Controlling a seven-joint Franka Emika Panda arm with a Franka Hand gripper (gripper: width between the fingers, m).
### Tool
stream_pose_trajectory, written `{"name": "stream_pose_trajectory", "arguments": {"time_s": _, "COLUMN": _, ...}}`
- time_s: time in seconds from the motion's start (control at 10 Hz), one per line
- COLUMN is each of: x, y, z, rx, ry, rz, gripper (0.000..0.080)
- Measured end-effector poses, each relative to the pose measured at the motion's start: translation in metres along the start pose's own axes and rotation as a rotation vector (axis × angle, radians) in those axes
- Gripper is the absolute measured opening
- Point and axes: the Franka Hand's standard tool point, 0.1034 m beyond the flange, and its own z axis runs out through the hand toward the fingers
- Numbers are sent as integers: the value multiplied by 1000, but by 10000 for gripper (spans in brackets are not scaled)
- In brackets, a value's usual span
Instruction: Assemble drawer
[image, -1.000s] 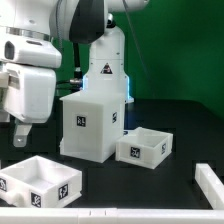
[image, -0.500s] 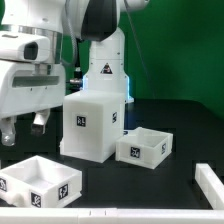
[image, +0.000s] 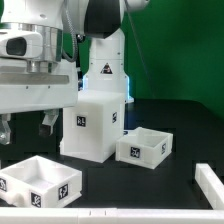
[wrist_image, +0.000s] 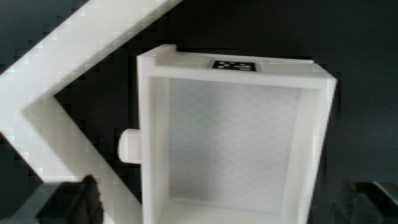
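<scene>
Black bench (image: 190, 130): we note end effector (image: 26, 128) empty, fingers (image: 47, 125) apart, hovering directly above near tray (image: 40, 180), at exterior view's left of casing (image: 90, 125). Tray's long axis crosses finger line; we judge narrow width straddled.

Look at that arm (image: 40, 12): glossy white shell all over, smooth and rounded, with a fat black joint (image: 100, 15) up top. The base column (image: 108, 50), back toward the far edge of the desk, wears a small triangular warning sticker (image: 103, 69), and a sliver of blue light (image: 128, 92) glows low on its side. Now the gripper (image: 26, 128): boxy white housing (image: 35, 88), round grey wrist fitting (image: 22, 45), two short grey fingers (image: 47, 124). In the wrist view the fingertips (wrist_image: 71, 200) show as dark blocks.
</scene>
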Motion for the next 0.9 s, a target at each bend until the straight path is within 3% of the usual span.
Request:
{"name": "stream_pose_trajectory", "arguments": {"time_s": 0.2, "x": -2, "y": -5, "z": -2, "rx": 39, "ry": -6, "rz": 375, "gripper": 649}}
{"name": "stream_pose_trajectory", "arguments": {"time_s": 0.3, "x": 1, "y": -17, "z": -4, "rx": 93, "ry": -52, "rz": 553, "gripper": 649}}
{"name": "stream_pose_trajectory", "arguments": {"time_s": 0.4, "x": 7, "y": -19, "z": -10, "rx": 145, "ry": -97, "rz": 680, "gripper": 649}}
{"name": "stream_pose_trajectory", "arguments": {"time_s": 0.5, "x": 15, "y": -10, "z": -16, "rx": 131, "ry": -79, "rz": 732, "gripper": 649}}
{"name": "stream_pose_trajectory", "arguments": {"time_s": 0.9, "x": 22, "y": -18, "z": -14, "rx": 164, "ry": -77, "rz": 982, "gripper": 649}}
